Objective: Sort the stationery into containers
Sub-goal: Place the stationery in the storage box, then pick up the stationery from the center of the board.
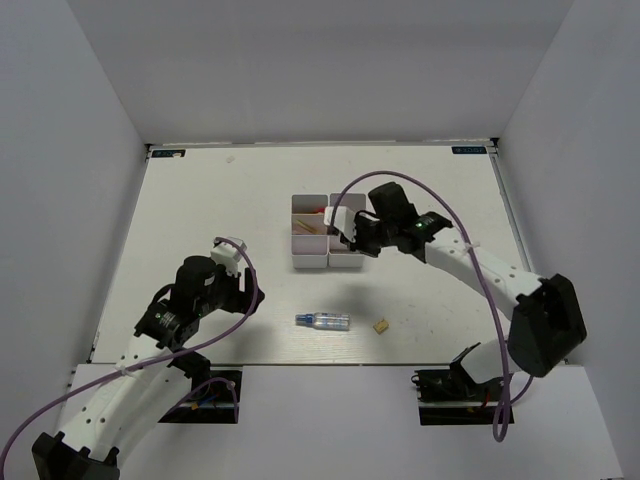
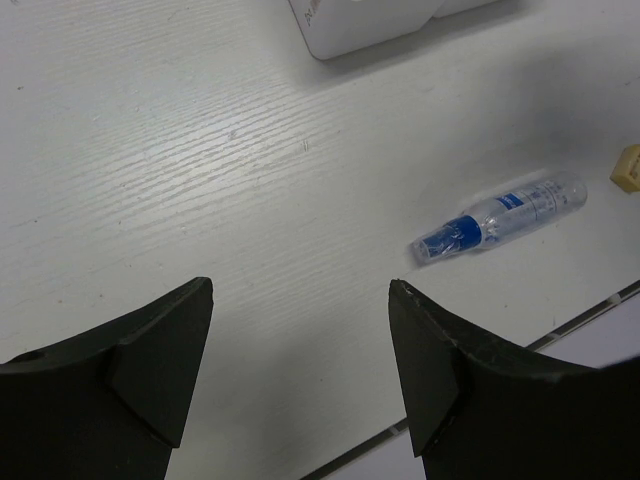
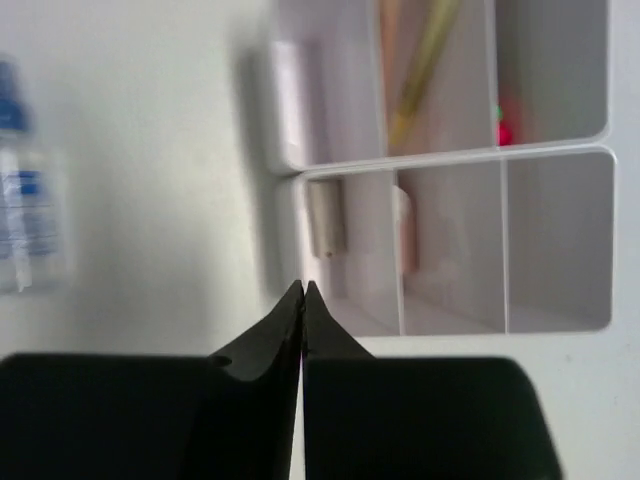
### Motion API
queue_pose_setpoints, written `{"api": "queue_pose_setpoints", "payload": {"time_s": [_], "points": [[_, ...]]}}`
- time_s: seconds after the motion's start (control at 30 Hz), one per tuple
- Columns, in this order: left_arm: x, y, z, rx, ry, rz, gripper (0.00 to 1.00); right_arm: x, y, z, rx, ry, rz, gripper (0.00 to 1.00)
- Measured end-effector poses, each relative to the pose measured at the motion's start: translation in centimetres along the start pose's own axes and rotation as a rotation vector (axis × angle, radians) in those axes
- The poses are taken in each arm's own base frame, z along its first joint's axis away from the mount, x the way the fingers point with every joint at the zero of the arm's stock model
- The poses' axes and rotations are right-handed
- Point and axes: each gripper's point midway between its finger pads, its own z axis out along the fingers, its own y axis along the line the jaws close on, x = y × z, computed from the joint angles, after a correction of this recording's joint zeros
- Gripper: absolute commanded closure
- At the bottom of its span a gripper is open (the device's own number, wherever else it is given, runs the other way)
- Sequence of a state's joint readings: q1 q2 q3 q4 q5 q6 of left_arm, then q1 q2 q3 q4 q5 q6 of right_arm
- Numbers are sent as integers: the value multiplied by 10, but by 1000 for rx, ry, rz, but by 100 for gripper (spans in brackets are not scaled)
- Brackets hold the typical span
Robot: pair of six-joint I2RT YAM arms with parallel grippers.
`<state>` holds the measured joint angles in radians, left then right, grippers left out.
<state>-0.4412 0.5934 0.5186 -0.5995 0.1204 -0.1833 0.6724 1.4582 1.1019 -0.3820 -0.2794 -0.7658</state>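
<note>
Left gripper (image 2: pixel 300 300) jaws wide apart, empty, over white table (image 2: pixel 200 150), left of clear silver-blue plastic tube (image 1: pixel 323 321) lying flat near of two white rectangular plastic boxes (image 1: pixel 310 264); small tan eraser (image 1: pixel 381 326) right of tube. Right gripper (image 3: pixel 303 290) fingers pressed together, holding nothing, above right box

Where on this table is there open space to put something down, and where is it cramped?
Widest bare stretch: the table left of the white boxes, up to the far edge. Another strip runs behind the boxes. Cramped: the boxes' right side, where the right gripper hovers, and the near edge, with the tube and eraser right of the left gripper.
</note>
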Motion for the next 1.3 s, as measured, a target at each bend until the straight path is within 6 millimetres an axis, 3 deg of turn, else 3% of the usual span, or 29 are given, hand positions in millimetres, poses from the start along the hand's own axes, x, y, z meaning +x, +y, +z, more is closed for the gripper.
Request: {"api": "queue_pose_setpoints", "payload": {"time_s": [0.03, 0.07, 0.17, 0.23, 0.33, 0.43, 0.5, 0.7, 1.1, 1.2, 1.23, 1.27, 1.3], "points": [[0, 0, 0, 0, 1, 0, 19, -7, 7, -6, -35, -32, -25, 98], [0, 0, 0, 0, 1, 0, 19, -11, 17, -13, -84, -60, -52, 64], [0, 0, 0, 0, 1, 0, 19, -3, 60, -29, -277, -98, -181, 45], [0, 0, 0, 0, 1, 0, 19, 24, 99, -34, -424, -92, -272, 43], [0, 0, 0, 2, 1, -1, 19, 81, 160, -41, -637, -30, -298, 42], [1, -1, 0, 6, 3, 0, 19, 113, 195, -48, -748, -5, -312, 40], [1, -1, 0, 8, 5, 0, 19, 118, 201, -49, -761, -11, -335, 40], [1, -2, 0, 13, 7, -1, 19, 121, 193, -36, -702, -33, -400, 40], [2, -3, 0, 19, 12, 0, 19, 129, 181, -14, -631, 8, -344, 42], [2, -3, 0, 19, 12, 0, 19, 129, 181, -13, -628, 15, -318, 58], [2, -3, 0, 19, 12, 1, 19, 129, 182, -13, -630, 18, -307, 68], [2, -3, 1, 20, 13, 1, 19, 129, 181, -13, -630, 19, -303, 89], [2, -3, 1, 20, 13, 1, 19, 128, 180, -12, -626, 17, -303, 97]]}}
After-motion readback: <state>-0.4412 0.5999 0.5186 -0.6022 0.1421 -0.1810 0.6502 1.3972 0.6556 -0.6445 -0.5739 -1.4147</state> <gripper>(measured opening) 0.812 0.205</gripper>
